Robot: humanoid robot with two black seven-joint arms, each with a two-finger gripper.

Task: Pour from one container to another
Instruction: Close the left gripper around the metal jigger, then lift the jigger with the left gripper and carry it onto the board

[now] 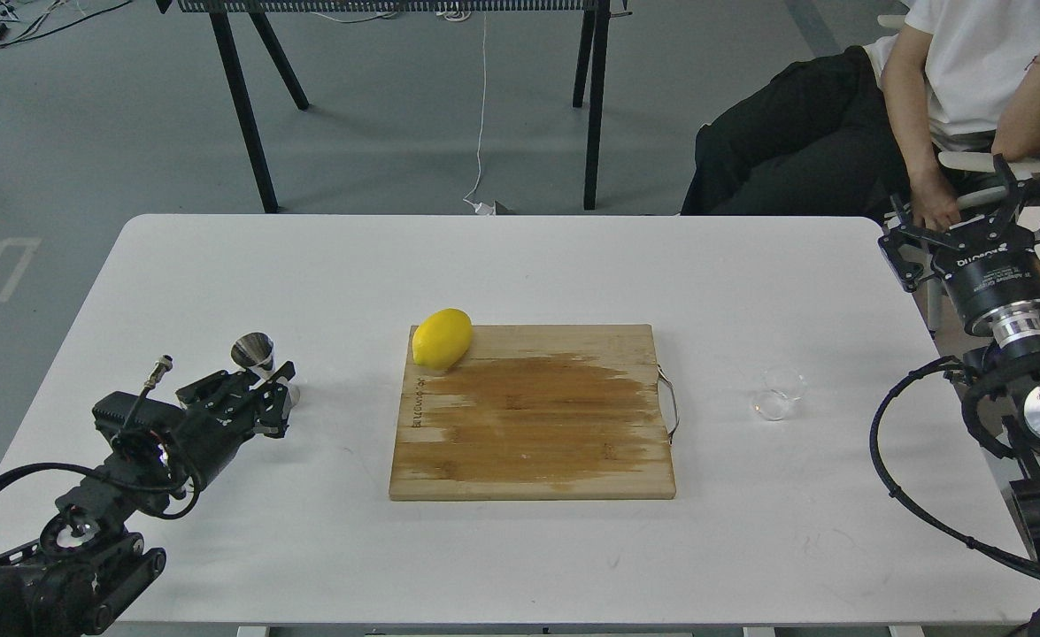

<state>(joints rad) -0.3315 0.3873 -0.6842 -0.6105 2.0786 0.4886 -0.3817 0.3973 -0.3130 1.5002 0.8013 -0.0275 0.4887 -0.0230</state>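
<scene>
White counter point(520, 265) with a wooden cutting board point(533, 416) in the middle, wet-looking dark patch across it, metal handle on its right edge. Lemon point(442, 338) sitting on the board's far-left corner, hanging a bit over the edge. Shiny steel jigger point(254, 352) standing upright on the left side of the counter, well left of the board. Left gripper point(277, 400) right at the jigger's middle, fingers seemingly around its narrow waist, but can't tell if actually pinching it or not. Clear glass cup point(778, 392) upright on the right side, near the board's handle, untouched. Right gripper point(971, 208) up off the counter's far-right corner, fingers spread wide, holding nothing, well apart from the cup
</scene>
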